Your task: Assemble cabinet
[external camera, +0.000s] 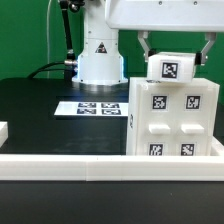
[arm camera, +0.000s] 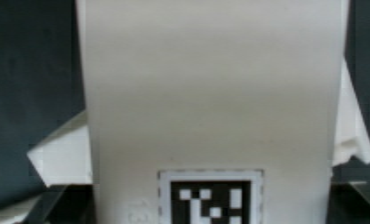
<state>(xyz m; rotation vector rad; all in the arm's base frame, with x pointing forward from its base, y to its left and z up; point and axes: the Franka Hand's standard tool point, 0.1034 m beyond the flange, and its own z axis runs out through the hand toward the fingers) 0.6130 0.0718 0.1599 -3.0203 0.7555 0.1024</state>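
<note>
A low white rail runs across the front; behind it the cabinet stands upright at the exterior view's right; the gripper clamps a small tagged block on its top; the marker board lies behind.

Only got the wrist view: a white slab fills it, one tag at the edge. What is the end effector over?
Observer: The end effector straddles a small white tagged block sitting on top of the cabinet.
Operator: Closed on it?
Observer: Yes. The fingers flank the block, and the exterior view shows them touching it.
Operator: Where is the cabinet standing?
Observer: Upright at the exterior view's right, just behind the white front rail.
Operator: Anything beside it?
Observer: The marker board lies flat on the black table, toward the exterior view's left of the cabinet.
</note>
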